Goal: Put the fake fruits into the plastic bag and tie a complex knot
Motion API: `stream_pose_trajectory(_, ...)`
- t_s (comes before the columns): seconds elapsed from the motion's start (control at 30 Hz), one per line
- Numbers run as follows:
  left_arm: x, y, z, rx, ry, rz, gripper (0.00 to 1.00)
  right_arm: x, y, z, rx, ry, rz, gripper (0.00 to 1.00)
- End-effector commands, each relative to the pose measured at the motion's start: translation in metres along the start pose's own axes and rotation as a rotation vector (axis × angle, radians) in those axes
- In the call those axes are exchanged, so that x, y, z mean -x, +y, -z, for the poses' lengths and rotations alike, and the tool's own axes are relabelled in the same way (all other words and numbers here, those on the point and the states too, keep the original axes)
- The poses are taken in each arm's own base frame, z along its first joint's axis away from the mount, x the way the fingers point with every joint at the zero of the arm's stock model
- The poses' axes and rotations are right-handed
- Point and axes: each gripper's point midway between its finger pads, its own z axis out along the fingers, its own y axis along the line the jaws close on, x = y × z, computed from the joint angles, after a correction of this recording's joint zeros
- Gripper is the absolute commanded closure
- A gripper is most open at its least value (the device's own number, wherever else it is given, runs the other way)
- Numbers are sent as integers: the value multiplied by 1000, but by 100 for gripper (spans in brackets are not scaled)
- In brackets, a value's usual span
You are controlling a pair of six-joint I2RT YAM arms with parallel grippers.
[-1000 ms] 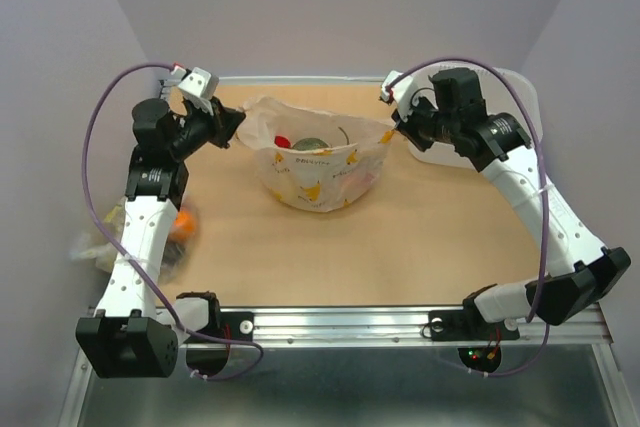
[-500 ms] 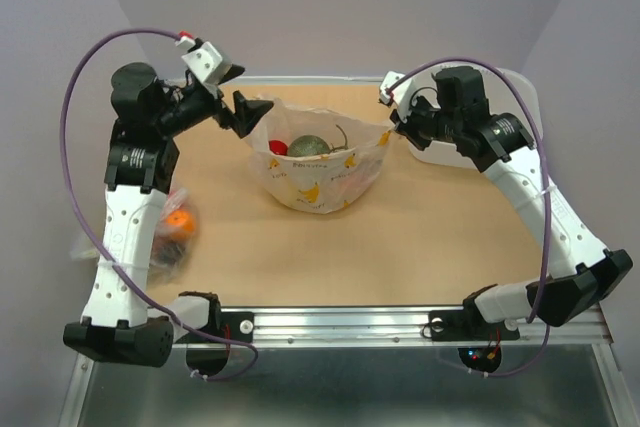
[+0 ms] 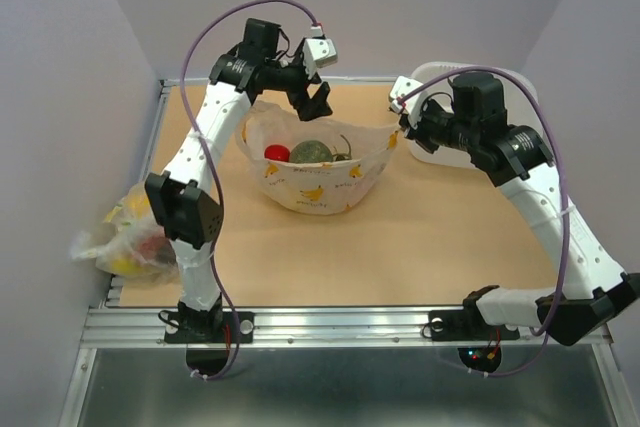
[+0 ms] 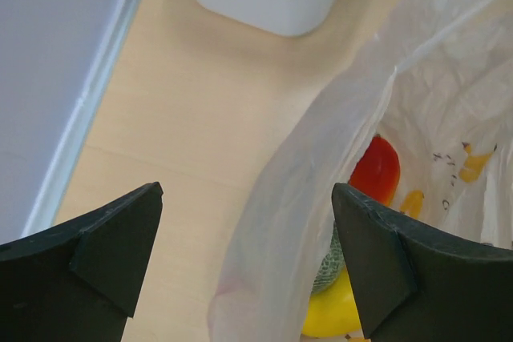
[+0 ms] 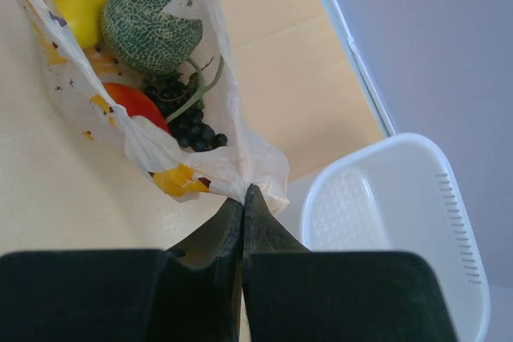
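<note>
Plastic bag [image 3: 315, 185] free of now-open left end effector [image 3: 311, 98]

The table [image 3: 400, 247] has a light brown wooden top. A white tub [image 5: 393, 230] sits at the table's far right corner. A crinkly bag [image 3: 128, 239] lies at the table's left edge, near the front, with yellow and red things inside. A silver rail [image 3: 340, 325] runs along the table's front edge. Pale walls [image 3: 350, 7] stand around the table.
</note>
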Motion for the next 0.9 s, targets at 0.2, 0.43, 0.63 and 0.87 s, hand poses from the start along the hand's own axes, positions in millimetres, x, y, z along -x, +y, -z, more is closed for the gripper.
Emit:
stream_pose_trajectory(0.2, -34, -76, 7, -343, 92, 114, 4, -3, -14, -3, -81, -12, 40, 100)
stream_pose_trajectory(0.43, -41, -117, 16, -468, 57, 247, 6, -10, -14, -4, -90, 9, 45, 100)
stream_pose_trajectory(0.63, -46, -143, 17, -544, 57, 343, 6, -11, -12, -5, -83, 3, 45, 100)
stream_pose_trajectory(0.87, -62, -160, 12, -578, 104, 372, 5, -9, -12, -5, -81, -1, 41, 100)
